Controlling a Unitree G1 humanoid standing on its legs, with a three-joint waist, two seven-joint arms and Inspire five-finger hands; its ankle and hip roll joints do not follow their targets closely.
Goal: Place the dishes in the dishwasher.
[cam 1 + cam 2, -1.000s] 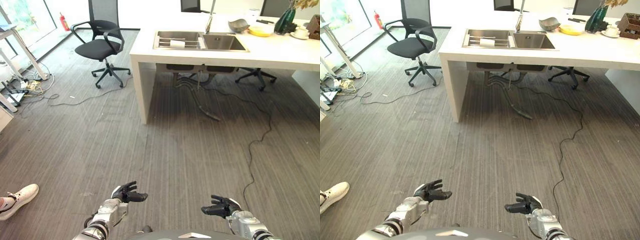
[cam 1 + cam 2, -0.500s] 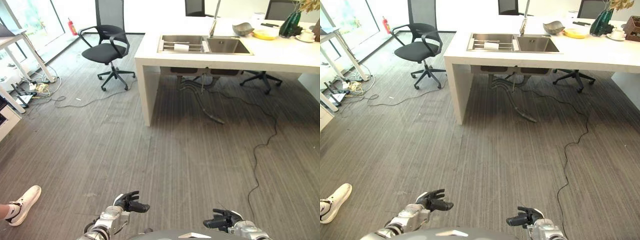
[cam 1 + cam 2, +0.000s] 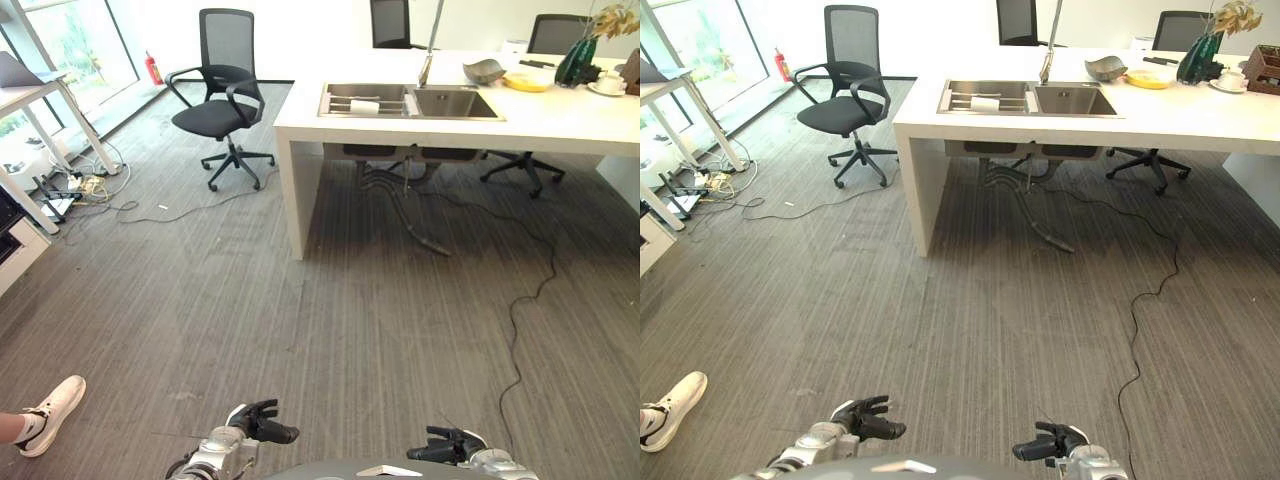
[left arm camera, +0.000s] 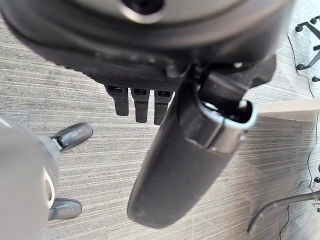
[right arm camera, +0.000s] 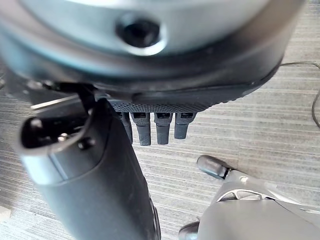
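The dishes stand far off on a white counter point(image 3: 560, 118): a grey bowl point(image 3: 484, 70), a yellow plate point(image 3: 527, 82) and a white cup on a saucer point(image 3: 608, 85). A white item point(image 3: 365, 105) lies on the rack in the steel double sink point(image 3: 455, 103). My left hand point(image 3: 256, 424) and right hand point(image 3: 448, 446) hover low over the carpet, well short of the counter. Both are open, fingers relaxed, with nothing in them. The wrist views show the left hand's straight fingers point(image 4: 135, 105) and the right hand's fingers point(image 5: 156, 129) above bare carpet.
A black office chair point(image 3: 222, 108) stands left of the counter. Pipes and a hose point(image 3: 410, 205) hang under the sink, and a black cable point(image 3: 520, 310) snakes across the floor. A person's white shoe point(image 3: 50, 412) shows at lower left. A desk point(image 3: 30, 95) with cables stands far left.
The whole picture has shifted, so the camera has moved. Both hands sit lower at the picture's bottom edge than before, still open with nothing in them.
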